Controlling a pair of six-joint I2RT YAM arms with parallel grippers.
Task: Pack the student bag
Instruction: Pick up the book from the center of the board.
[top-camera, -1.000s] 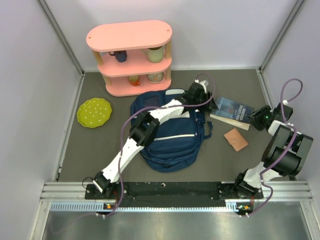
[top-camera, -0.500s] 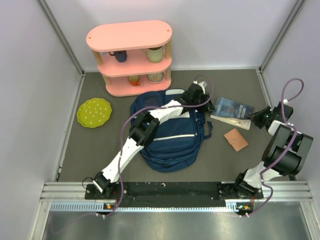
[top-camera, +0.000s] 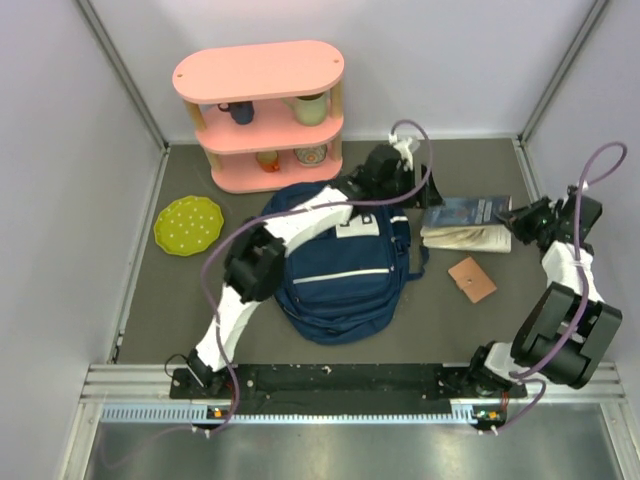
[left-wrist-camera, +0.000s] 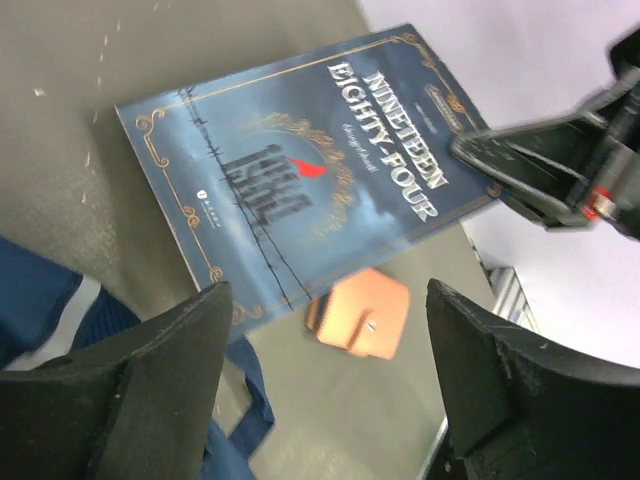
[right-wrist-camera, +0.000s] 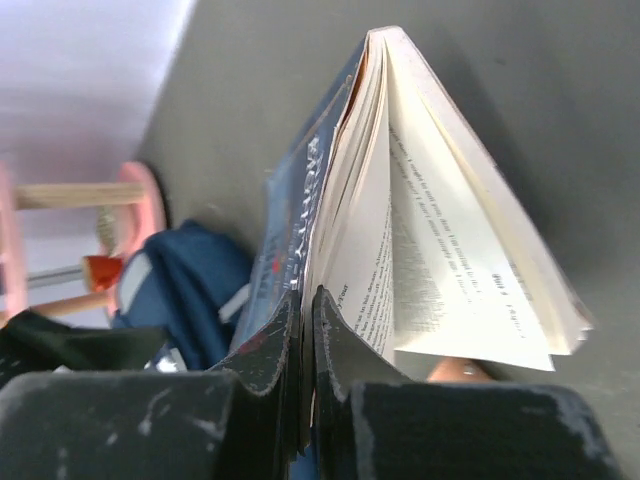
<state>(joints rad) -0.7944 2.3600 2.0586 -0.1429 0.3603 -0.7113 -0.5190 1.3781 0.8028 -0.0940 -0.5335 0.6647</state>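
Observation:
The student bag (top-camera: 340, 270) lies flat in the middle of the table, navy with a white stripe. Over its top right corner hovers my left gripper (top-camera: 398, 185), open and empty (left-wrist-camera: 330, 380), looking down on a dark blue book (left-wrist-camera: 300, 170) and a brown wallet (left-wrist-camera: 360, 312). The book (top-camera: 465, 222) lies right of the bag. My right gripper (top-camera: 515, 222) is shut on the front cover and a few pages at the book's right edge (right-wrist-camera: 308, 300). That edge is lifted, and the other pages (right-wrist-camera: 450, 240) fan open below it.
A pink shelf unit (top-camera: 262, 110) with cups stands at the back left. On the left lies a green plate (top-camera: 188, 224). The wallet (top-camera: 472, 278) lies in front of the book. A bag strap (left-wrist-camera: 240, 400) trails toward the wallet. Walls close in on both sides.
My right gripper has shut on the book's cover and raised that edge, turning the book a little. My left gripper has opened and risen nearly straight up.

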